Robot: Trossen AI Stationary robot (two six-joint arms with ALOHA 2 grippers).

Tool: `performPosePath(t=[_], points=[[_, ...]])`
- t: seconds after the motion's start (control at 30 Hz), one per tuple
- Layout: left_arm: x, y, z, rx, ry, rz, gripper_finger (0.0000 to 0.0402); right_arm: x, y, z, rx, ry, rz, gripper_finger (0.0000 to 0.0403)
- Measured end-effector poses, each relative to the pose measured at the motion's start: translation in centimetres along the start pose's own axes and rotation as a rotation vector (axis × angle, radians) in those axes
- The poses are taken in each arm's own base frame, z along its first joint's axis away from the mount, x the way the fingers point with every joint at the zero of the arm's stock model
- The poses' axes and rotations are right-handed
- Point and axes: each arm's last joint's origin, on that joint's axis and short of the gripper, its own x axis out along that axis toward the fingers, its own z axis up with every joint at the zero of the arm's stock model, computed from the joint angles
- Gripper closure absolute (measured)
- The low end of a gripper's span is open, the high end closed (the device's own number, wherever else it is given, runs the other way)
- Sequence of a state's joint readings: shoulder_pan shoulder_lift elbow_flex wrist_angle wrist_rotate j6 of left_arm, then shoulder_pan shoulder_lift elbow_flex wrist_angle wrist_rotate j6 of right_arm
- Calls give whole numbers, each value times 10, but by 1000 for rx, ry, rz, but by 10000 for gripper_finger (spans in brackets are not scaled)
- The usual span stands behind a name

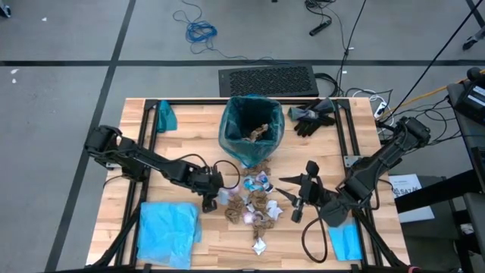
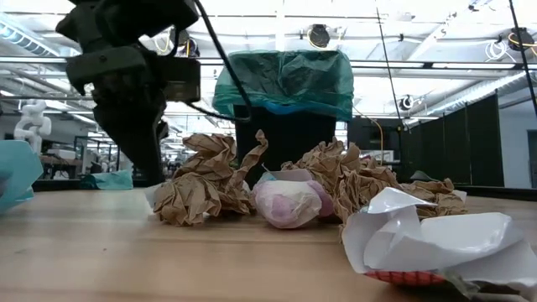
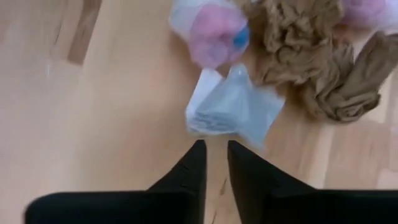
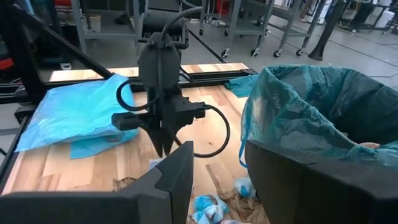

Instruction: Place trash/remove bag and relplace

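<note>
Nearest the low camera: white crumpled wrapper (image 2: 428, 239) on the wooden surface (image 2: 126, 260). Left pincer (image 3: 214, 155), fingers slightly parted on nothing, just short of a white-and-silvery wrapper (image 3: 233, 106) at the edge of the trash (image 1: 254, 205). Right pincer (image 1: 286, 190) raised beside the pile, fingers apart, empty. Beyond: dark teal bag (image 1: 251, 125) lining the bin, scraps inside. Sky-blue bag (image 1: 168, 231) flat at the near-left corner. Black gloves (image 1: 314, 115) beside the bin.
</note>
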State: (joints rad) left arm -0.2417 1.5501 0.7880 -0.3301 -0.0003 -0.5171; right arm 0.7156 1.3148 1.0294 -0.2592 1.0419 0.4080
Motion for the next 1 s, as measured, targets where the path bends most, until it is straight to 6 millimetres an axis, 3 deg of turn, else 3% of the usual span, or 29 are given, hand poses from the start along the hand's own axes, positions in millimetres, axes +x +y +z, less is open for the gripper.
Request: performPosePath(t=[0.37,0.73,1.0], points=[[-1,-1,2,-20,-53,-40,235,-6,2,-1,3,-26,-30,266],[-1,-3,3,-70,-72,-43,230,-6,2,-1,4,-26,-31,266],[6,1,-13,-130,-30,-20,230,-6,2,-1,4,-26,-29,266]])
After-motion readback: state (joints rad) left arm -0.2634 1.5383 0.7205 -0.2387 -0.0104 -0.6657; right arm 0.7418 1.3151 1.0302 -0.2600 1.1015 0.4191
